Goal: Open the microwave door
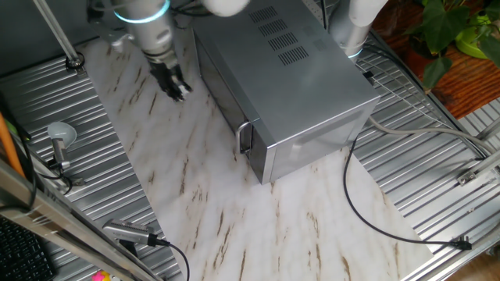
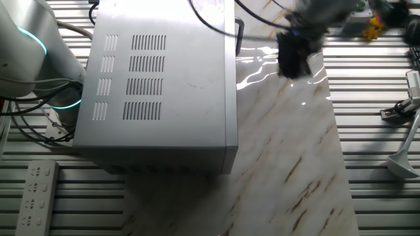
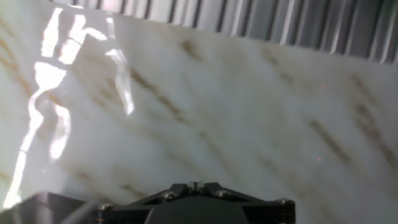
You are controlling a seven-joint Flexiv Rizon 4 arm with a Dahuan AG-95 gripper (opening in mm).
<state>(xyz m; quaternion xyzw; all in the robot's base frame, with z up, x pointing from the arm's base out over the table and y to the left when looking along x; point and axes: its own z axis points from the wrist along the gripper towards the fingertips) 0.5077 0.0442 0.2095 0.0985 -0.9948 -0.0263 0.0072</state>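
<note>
The silver-grey microwave [image 1: 305, 86] stands on the marble board. Its door [image 1: 223, 97] is the dark front panel facing left, and it looks closed. The vertical silver bar handle [image 1: 244, 139] is at the door's near edge. In the other fixed view only the door's edge [image 2: 236, 92] and the handle's top [image 2: 239, 31] show. My gripper [image 1: 175, 86] hangs over the board to the left of the door, well apart from it and far from the handle. It is blurred in the other fixed view [image 2: 293, 60]. In the hand view the fingertips [image 3: 194, 185] sit together over bare marble, holding nothing.
A black cable [image 1: 367, 211] loops over the board in front of the microwave. Metal tools [image 1: 58, 144] lie on the ribbed table at the left. A power strip [image 2: 36, 196] lies beside the microwave's back. A plant [image 1: 453, 31] stands at the far right.
</note>
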